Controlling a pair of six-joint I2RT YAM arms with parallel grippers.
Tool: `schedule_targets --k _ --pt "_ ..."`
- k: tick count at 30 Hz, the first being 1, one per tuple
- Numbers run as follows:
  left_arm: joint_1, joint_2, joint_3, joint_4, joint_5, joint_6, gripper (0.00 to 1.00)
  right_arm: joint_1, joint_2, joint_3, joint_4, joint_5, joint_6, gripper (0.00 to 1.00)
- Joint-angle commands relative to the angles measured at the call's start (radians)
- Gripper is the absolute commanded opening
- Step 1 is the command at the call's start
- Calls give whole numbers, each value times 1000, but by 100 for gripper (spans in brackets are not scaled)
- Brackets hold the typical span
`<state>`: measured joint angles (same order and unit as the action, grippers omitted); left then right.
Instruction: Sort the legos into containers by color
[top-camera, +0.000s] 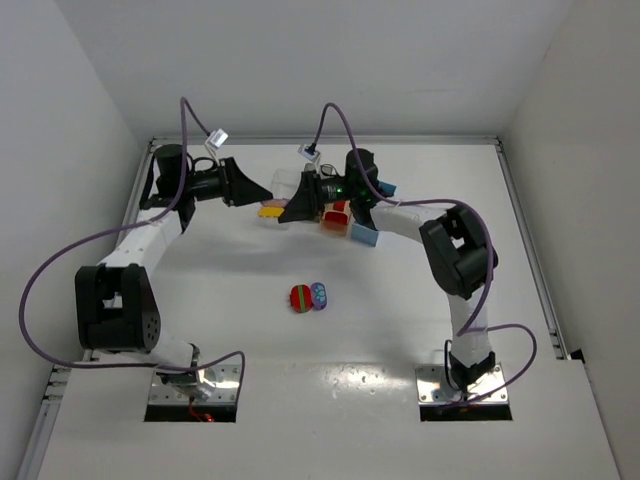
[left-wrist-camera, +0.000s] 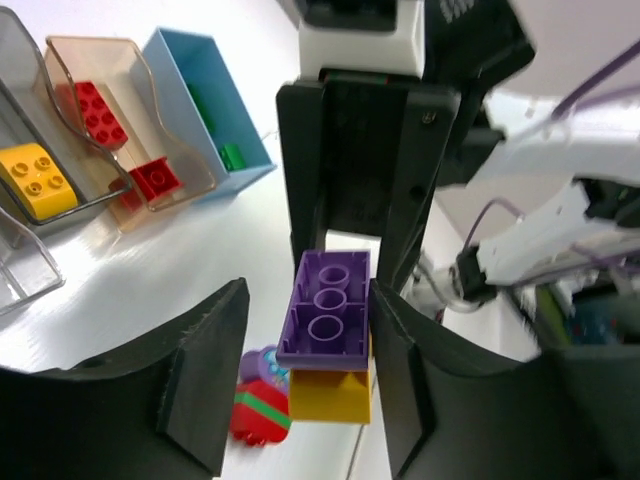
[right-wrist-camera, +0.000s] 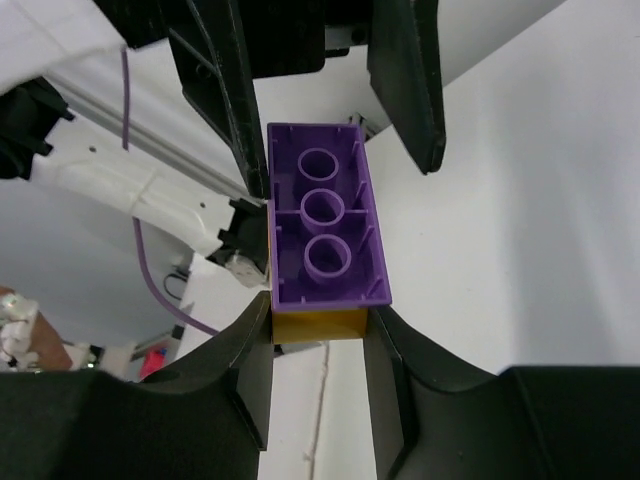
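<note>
My right gripper (right-wrist-camera: 320, 335): clamped on the purple-and-yellow stack (right-wrist-camera: 322, 225).
My left gripper (left-wrist-camera: 300, 375): jaws apart, one finger against the stack's purple side, the other clear.
Stack: held above the table (top-camera: 400, 330), near the clear bin (left-wrist-camera: 175, 70).

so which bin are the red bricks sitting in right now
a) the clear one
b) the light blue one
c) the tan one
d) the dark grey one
c: the left wrist view shows the red bricks inside the tan bin, while the dark grey bin holds a yellow brick and the light blue bin holds a green brick.
</note>
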<state>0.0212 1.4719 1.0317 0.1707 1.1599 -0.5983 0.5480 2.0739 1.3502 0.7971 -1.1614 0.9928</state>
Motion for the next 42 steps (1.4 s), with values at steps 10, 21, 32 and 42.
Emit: schedule_targets --k 10,21,32,42 --pt "-33 117 231 -554 104 573 62 -36 -198 9 -447 -150 -529 0" --pt "-81 142 271 -689 184 690 73 -36 -198 29 -665 -159 -715 0" --pt "-93 142 280 -737 237 709 80 -45 -247 -3 -829 -139 -867 0" --pt "-228 131 298 -901 205 865 80 -45 -218 38 -848 -139 -876 0"
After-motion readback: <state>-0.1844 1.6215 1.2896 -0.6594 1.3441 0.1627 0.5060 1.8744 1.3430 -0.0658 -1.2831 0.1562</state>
